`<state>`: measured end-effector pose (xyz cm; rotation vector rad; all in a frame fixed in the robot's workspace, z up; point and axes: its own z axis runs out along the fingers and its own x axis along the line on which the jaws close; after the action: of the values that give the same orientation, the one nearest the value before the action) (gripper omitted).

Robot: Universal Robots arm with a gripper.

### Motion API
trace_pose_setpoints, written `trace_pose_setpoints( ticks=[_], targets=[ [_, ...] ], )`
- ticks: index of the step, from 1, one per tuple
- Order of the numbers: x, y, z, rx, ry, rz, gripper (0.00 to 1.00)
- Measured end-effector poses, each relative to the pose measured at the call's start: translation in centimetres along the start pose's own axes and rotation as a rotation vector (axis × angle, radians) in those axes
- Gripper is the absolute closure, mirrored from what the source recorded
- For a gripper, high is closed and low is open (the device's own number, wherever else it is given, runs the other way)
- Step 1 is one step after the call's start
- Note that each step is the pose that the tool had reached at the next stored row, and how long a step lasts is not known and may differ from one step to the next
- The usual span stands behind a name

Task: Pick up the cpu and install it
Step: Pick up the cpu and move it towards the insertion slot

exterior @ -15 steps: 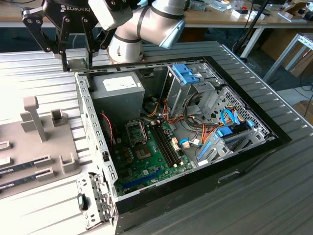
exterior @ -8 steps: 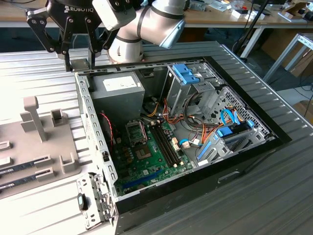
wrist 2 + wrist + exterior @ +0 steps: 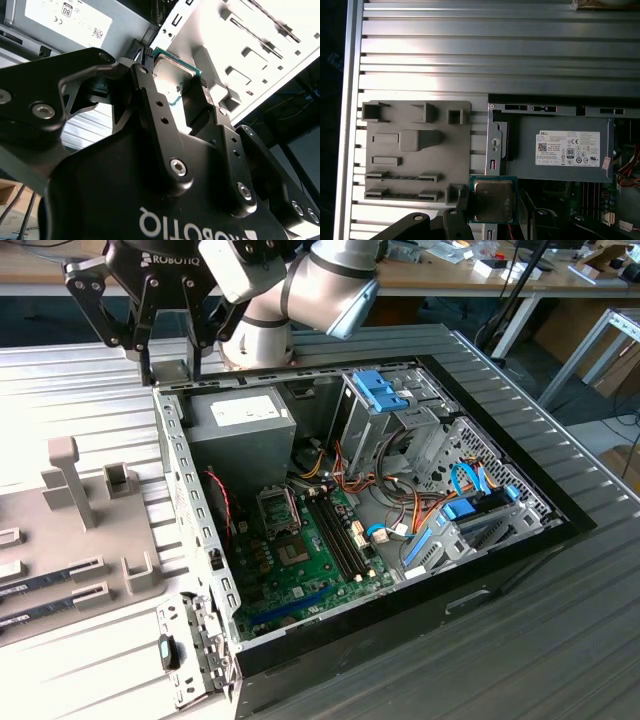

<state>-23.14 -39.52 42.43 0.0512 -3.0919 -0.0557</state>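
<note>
Lying to the exterior view's left of the fingers, a grey moulded plastic tray (image 3: 140, 535) holds two long narrow sticks (image 3: 55, 573) in its slots. The black two-finger gripper (image 3: 172, 368) is clamped on the small flat silver-grey, green-rimmed cpu (image 3: 493, 200) by opposite edges. Right of the fingers, the open black computer case (image 3: 480, 590) contains a grey power-supply box (image 3: 240, 430), green motherboard (image 3: 300, 575) and metal drive cages (image 3: 400, 415).
</note>
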Motion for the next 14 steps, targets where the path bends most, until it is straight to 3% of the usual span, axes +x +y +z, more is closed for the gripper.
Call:
trace_pose_setpoints(
  ticks=[14],
  targets=[
    [-0.87,-0.03,0.07,0.0001,0.0000,0.000,0.53]
  ],
)
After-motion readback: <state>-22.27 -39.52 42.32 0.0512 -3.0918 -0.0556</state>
